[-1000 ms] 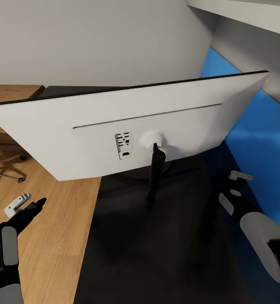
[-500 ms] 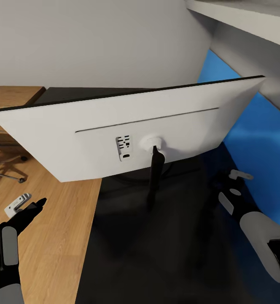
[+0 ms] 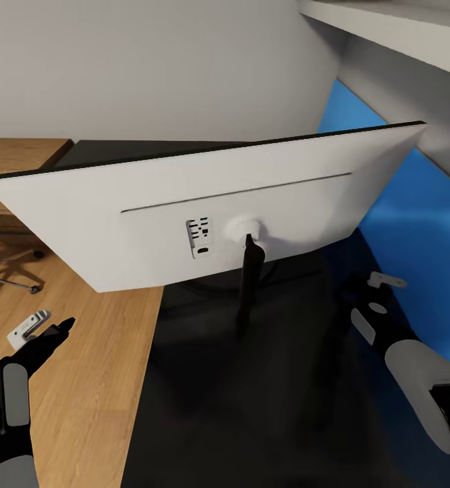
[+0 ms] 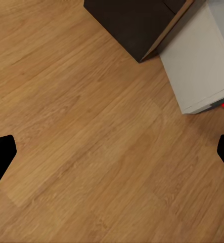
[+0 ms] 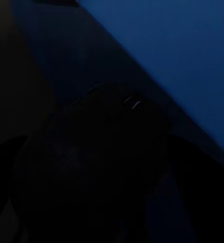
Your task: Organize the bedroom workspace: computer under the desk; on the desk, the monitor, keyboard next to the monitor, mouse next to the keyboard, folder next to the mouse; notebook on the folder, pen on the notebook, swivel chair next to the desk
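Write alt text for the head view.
The pale back of the monitor stands tilted on the black desk on a thin black stem. The left gripper hangs over wooden floor, the right gripper beside a blue surface.

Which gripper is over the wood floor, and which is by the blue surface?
The left gripper is over the wood floor, clear of the desk. The right gripper sits beside the blue surface.

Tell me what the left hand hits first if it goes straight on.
Most likely the wood floor: the left hand is open and faces bare boards, with the computer off to one side.
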### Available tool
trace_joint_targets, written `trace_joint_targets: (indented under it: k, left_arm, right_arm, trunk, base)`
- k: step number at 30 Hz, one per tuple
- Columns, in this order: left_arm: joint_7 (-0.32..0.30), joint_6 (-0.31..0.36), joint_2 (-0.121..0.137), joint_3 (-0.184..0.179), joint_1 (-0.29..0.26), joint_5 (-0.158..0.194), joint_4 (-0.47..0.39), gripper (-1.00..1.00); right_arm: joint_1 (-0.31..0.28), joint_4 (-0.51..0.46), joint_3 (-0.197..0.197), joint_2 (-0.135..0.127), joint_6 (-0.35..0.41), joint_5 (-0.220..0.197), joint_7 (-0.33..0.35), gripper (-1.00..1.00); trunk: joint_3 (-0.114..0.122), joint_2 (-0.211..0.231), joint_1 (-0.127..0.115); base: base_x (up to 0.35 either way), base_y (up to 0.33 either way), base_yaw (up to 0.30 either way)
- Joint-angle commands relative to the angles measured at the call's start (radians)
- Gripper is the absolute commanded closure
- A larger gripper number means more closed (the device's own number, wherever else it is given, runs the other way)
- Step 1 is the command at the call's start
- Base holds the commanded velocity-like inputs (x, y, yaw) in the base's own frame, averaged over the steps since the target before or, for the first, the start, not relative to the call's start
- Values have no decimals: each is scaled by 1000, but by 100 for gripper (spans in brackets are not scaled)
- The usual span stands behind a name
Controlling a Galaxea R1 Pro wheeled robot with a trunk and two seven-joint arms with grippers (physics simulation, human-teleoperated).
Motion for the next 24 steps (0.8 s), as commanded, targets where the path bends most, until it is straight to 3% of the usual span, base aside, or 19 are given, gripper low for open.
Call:
trace_joint_targets:
  k: [1, 24]
  left_arm:
    - [-5, 6, -1, 3, -1, 1, -1, -100]
    - [-5, 6, -1, 4, -1, 1, -1, -100]
  right_arm:
    - [-1, 0, 9, -1, -4, -9, -5, 100]
    - [1, -41, 6, 5, -5, -9, -11, 100]
  trunk:
    - [-1, -1, 0]
    - [-1, -1, 0]
  base:
    - [0, 0, 0]
    - [0, 0, 0]
